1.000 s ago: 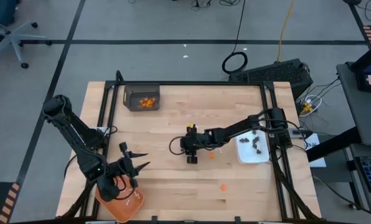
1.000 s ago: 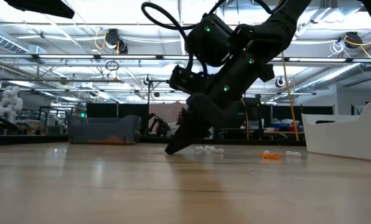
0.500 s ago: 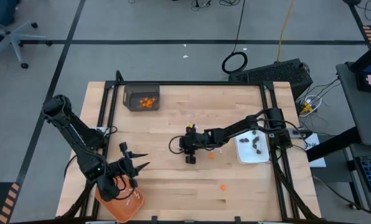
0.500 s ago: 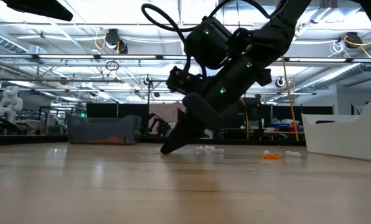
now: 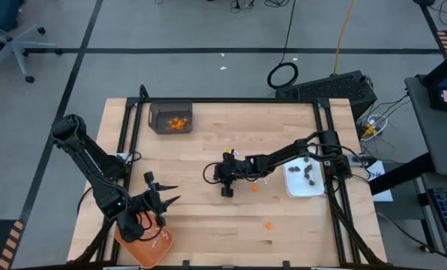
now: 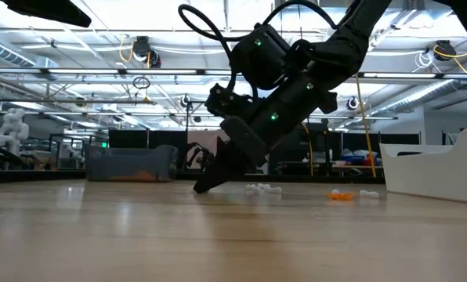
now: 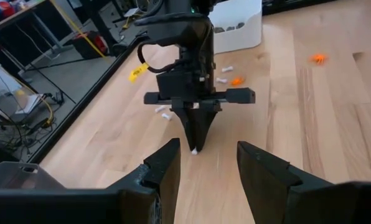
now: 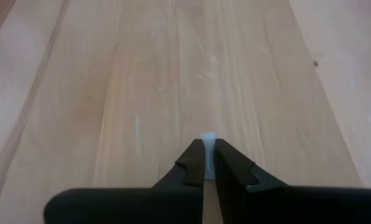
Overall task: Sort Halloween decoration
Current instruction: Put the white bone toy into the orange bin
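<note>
Halloween decoration pieces lie scattered over the pale wooden desk [image 5: 208, 142]: one small white plastic stick [image 8: 207, 146] is pinched between the pressed-together fingers of the right arm's dark end effector [image 5: 225, 191], which points down at the middle of the desk. Just to its right rest more white sticks [image 7: 223, 74] and a tiny orange bit [image 5: 254, 187], with a second orange bit [image 5: 268, 224] nearer the front edge. Dark brown-black bits [image 5: 308, 174] sit in the white rectangular dish [image 5: 292, 188] at the desk's right side, while orange pieces [image 5: 178, 123] fill the grey plastic bin [image 5: 155, 118] at the far left. Near the front-left corner, the left arm's end effector [image 5: 162, 196] hangs with its fingers spread and nothing between them, above the edge of the orange tray [image 5: 157, 253], in which a few white sticks lie.
</note>
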Motion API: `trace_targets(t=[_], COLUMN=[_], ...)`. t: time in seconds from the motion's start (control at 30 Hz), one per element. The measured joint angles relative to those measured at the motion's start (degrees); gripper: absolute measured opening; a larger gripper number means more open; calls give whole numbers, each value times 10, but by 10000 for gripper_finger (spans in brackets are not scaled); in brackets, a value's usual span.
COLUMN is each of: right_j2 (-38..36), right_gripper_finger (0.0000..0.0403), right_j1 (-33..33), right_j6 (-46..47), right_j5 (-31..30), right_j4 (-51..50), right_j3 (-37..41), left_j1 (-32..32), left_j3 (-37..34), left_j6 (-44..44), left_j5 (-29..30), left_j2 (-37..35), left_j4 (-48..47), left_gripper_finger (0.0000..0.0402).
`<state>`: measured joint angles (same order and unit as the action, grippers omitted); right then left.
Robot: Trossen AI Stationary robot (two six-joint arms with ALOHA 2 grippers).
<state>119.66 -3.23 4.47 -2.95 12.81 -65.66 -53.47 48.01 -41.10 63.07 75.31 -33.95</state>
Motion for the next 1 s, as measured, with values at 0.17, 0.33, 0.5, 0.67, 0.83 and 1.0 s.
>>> trace_targets(t=[0.17, 0.33, 0.5, 0.67, 0.83, 1.0], right_j2=[-4, -8, -8, -8, -9, -9], right_gripper_finger=[2, 0, 0, 0, 0, 0], right_j1=[-10, -22, -41, -62, -70, -78], right_j6=[-10, 7, 32, 56, 108, 135], right_j5=[31, 79, 107, 109, 107, 107], right_j4=[54, 156, 260, 374, 463, 553], right_j3=[2, 3, 2, 1, 1, 1], left_j1=[0, 0, 0, 0, 0, 10], left_j3=[0, 0, 0, 0, 0, 0], left_j6=[0, -1, 0, 62, 283, 480], left_j5=[0, 0, 0, 27, 39, 52], left_j2=[0, 0, 0, 0, 8, 33], left_j4=[0, 4, 5, 42, 187, 304], left_gripper_finger=[157, 157, 157, 158, 177, 215])
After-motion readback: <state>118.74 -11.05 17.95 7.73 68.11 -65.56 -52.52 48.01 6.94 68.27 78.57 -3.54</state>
